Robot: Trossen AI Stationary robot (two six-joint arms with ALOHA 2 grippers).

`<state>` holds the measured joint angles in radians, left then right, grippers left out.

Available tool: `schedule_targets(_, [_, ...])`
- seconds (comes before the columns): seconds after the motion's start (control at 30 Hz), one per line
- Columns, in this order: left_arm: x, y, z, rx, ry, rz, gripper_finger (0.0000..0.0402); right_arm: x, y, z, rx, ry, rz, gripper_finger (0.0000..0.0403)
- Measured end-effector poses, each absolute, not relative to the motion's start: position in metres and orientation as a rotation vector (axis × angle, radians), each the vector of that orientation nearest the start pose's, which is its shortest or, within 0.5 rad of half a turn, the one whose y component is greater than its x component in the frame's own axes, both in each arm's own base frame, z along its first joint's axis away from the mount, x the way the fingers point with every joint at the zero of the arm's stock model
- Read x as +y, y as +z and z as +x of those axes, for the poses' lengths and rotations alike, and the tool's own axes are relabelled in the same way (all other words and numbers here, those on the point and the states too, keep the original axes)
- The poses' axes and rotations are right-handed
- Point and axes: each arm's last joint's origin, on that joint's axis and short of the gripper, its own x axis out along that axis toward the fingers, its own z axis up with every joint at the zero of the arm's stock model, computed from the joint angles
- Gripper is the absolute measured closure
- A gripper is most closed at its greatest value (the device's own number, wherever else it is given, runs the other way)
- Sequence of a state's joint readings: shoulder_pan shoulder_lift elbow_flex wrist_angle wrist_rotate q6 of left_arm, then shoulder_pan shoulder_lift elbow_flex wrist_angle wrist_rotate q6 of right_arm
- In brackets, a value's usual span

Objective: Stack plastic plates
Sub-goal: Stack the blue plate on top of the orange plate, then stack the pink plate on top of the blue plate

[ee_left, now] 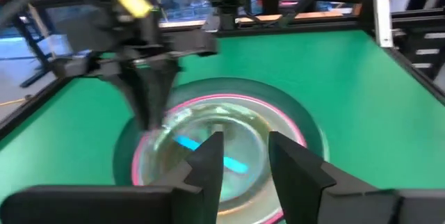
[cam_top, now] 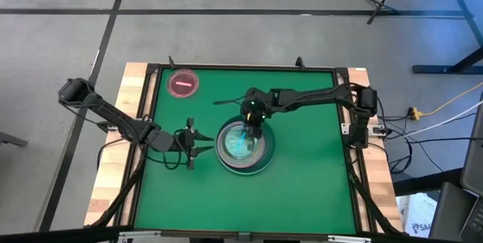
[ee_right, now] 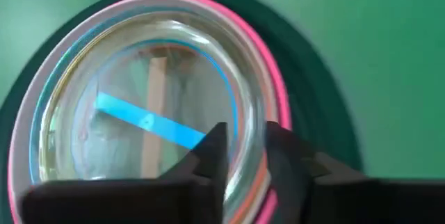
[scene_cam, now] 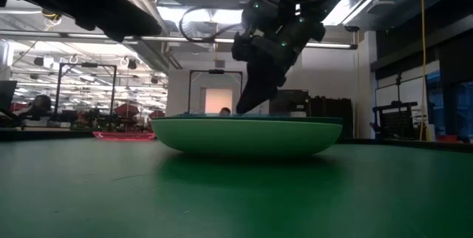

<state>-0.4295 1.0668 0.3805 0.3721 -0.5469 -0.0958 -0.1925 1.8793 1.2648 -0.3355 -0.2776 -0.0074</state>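
Observation:
A stack of plastic plates (cam_top: 243,146) sits mid-table: a dark green large plate (ee_left: 306,123) outermost, a pink rim (ee_right: 268,64) inside it, and small translucent plates (ee_right: 139,113) nested on top. In the low view the stack's underside (scene_cam: 244,136) looks light green. A small pink plate (cam_top: 183,83) lies alone near the far left corner. My right gripper (ee_right: 245,137) points down over the stack's far side and is slightly open, one finger on each side of the small plates' rim. My left gripper (cam_top: 190,143) hovers open just left of the stack. My right gripper comes from above, pointing down (scene_cam: 251,105). One finger (ee_right: 212,151) stands inside the translucent plates' rim (ee_right: 243,123) and the other outside it. A gap shows between the fingers, and I cannot tell whether either one touches the rim. The plates lie flat in the stack.
The green mat (cam_top: 309,190) lies bare to the right of and nearer than the stack. A dark raised frame (cam_top: 343,122) borders the mat, with wooden table edges outside it. The left arm (cam_top: 113,111) reaches in from the left and the right arm (cam_top: 309,96) crosses the far right part.

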Motion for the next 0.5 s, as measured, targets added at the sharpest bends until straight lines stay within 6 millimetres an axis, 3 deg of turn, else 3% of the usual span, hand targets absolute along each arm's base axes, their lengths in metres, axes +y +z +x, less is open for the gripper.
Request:
schedule_targets(0.1, [-0.066,0.197,0.198,0.271,0.175,0.051,0.0271,-0.061,0.188,0.384,0.931,0.087,0.195,0.0282])
schedule_targets(0.23, [-0.054,0.200,0.203,0.342,0.249,0.059,0.0241,-0.054,0.209,0.373,0.928,0.095,0.148,0.0231])
schedule_targets(0.5, [-0.004,0.221,0.209,0.696,0.542,0.030,0.0236,-0.019,0.263,0.350,0.828,0.154,-0.018,0.0194])
